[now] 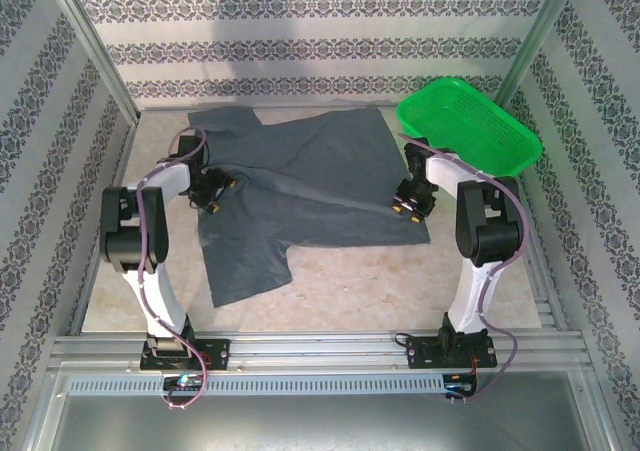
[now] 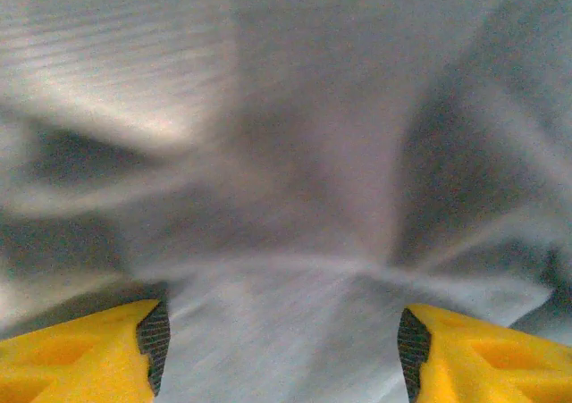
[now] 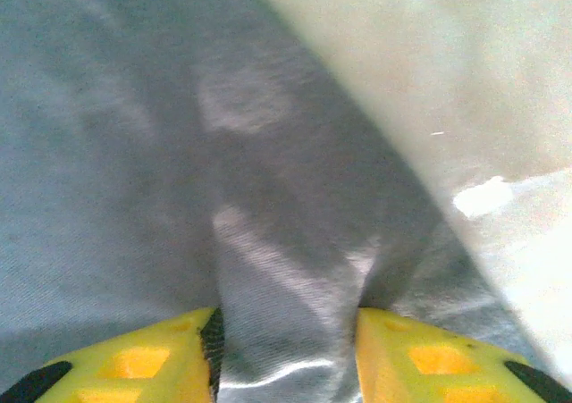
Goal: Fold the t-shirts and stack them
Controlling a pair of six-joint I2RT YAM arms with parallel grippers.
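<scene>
T-shirt | fold loose between open right tool's jaws | under spread left tool

- The t-shirt lies spread on the table, in its middle and far half, one sleeve toward the far left and the other toward the near edge.
- The basket sits at the far right corner, just right of the t-shirt (whether they touch cannot be told).
- The left jaws stand over the t-shirt's left edge, between the two sleeves.
- The right jaws stand at the t-shirt's near right corner, a fold of cloth between them.
- Both arm bases stand at the table's near edge.
</scene>
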